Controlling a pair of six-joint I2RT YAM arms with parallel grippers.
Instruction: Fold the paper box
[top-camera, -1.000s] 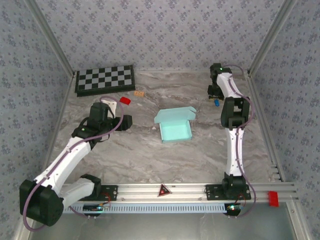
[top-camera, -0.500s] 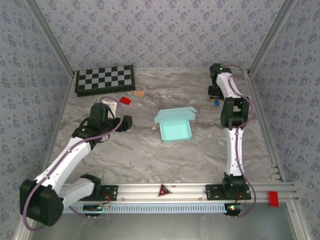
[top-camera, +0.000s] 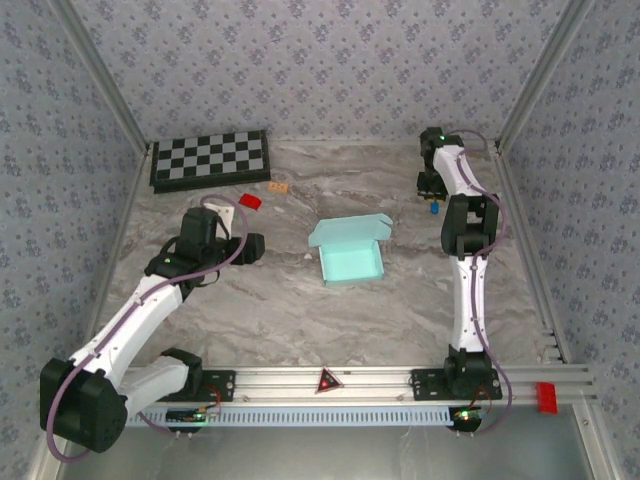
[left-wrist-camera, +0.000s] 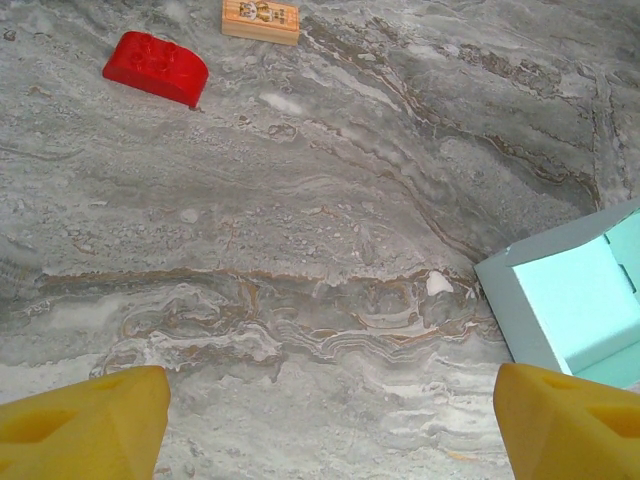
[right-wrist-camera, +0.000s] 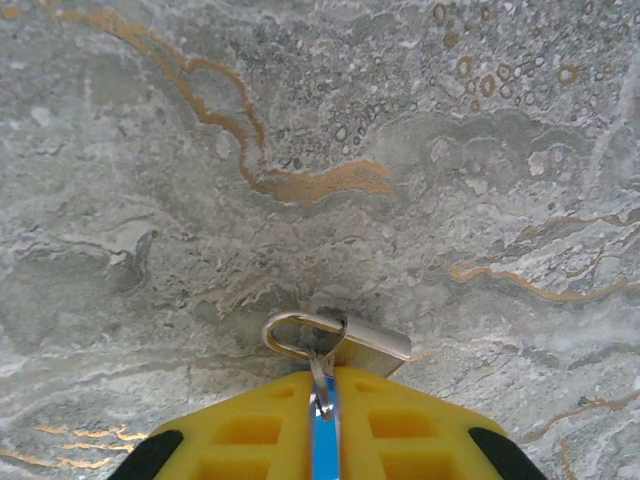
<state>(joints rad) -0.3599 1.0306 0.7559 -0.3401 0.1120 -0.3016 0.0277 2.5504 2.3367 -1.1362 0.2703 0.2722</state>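
Note:
The paper box (top-camera: 350, 252) is pale cyan, half formed, with its lid flap raised at the back. It lies in the middle of the marble table, and its corner shows at the right of the left wrist view (left-wrist-camera: 580, 300). My left gripper (top-camera: 255, 243) hangs open to the box's left, its yellow fingertips (left-wrist-camera: 85, 420) wide apart over bare marble. My right gripper (top-camera: 432, 195) is far back right, away from the box. Its yellow fingers (right-wrist-camera: 270, 420) are shut on a small blue clip (right-wrist-camera: 325, 440) with a silver wire loop (right-wrist-camera: 300, 335) resting on the table.
A black-and-white checkerboard (top-camera: 210, 158) lies at the back left. A red block (top-camera: 250, 201) (left-wrist-camera: 155, 68) and a small wooden tile (top-camera: 278, 187) (left-wrist-camera: 260, 18) sit in front of it. Patterned walls and aluminium rails enclose the table.
My right gripper's jaws have closed onto the blue clip. The left arm and the paper box have not moved.

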